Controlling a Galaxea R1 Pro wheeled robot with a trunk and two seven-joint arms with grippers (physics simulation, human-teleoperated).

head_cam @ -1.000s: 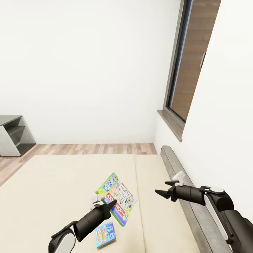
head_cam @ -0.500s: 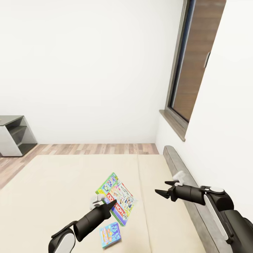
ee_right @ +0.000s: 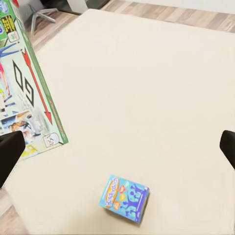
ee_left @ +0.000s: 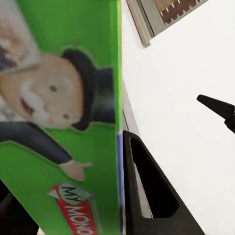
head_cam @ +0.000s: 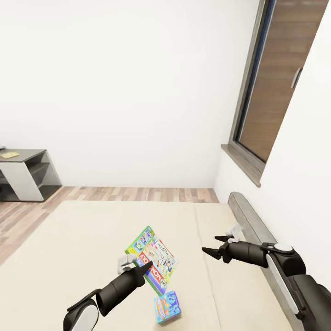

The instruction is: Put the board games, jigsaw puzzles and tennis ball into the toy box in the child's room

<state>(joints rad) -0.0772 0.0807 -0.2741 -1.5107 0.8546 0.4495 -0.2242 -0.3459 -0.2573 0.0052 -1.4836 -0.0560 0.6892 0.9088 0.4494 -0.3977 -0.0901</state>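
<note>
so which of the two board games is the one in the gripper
The big green Monopoly box, clamped in the left gripper and lifted. The small blue box lies loose on the bed.

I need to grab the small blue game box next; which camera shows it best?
The right wrist view: the small blue game box lies whole and unobstructed on the bed. The head view shows it smaller, near the bottom edge. In the left wrist view I see the Monopoly box instead.
</note>
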